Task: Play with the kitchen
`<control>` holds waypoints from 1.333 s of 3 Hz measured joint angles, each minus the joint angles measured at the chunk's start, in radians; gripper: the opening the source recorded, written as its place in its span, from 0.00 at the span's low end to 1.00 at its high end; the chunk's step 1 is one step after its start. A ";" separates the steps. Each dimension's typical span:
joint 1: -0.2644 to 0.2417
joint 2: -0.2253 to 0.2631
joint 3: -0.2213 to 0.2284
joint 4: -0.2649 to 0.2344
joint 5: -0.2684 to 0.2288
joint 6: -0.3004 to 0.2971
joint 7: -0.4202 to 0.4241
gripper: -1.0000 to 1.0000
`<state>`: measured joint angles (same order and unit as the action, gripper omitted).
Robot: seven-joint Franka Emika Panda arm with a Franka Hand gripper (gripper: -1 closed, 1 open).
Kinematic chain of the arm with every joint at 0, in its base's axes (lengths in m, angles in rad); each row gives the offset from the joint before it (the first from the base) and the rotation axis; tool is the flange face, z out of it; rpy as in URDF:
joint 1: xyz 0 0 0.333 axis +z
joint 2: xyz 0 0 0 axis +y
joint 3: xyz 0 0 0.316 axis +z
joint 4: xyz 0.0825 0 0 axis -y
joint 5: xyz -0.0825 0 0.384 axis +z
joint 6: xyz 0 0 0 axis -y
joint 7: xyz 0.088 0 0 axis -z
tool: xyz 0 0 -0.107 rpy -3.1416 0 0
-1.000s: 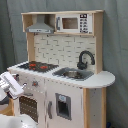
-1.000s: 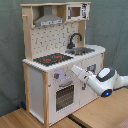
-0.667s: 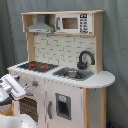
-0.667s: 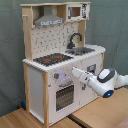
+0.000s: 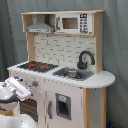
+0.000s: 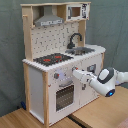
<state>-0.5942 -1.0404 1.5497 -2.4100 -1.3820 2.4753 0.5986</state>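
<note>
Nearest, gripper (image 6: pixel 76 74) pressed up to the knob panel of the kitchen (image 6: pixel 60 65) — grip state impossible to tell. Behind, oven door (image 6: pixel 65 97) shut, stovetop (image 5: pixel 36 65) and sink (image 5: pixel 74 74) untouched. Play barely begun, by appearances.

White and pale wood are seen on the kitchen (image 5: pixel 75 95) (image 6: pixel 37 85). The stovetop (image 5: pixel 36 65) (image 6: pixel 53 59) is coloured black with red rings. A black faucet (image 5: pixel 85 59) (image 6: pixel 74 39), a grey hood (image 5: pixel 41 27) (image 6: pixel 49 21), and a white tile-patterned backsplash (image 5: pixel 60 49) are shown (dotted in the second exterior view). The arm (image 6: pixel 107 82) is white, and grey curtain (image 5: pixel 12 35) is seen behind.
</note>
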 joint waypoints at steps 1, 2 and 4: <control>0.001 0.000 -0.021 -0.028 -0.073 0.010 0.061 1.00; 0.005 0.000 -0.024 -0.052 -0.132 0.014 0.159 1.00; 0.006 0.000 -0.018 -0.098 -0.208 0.018 0.349 1.00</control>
<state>-0.5880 -1.0403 1.5313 -2.5084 -1.5900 2.4938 0.9475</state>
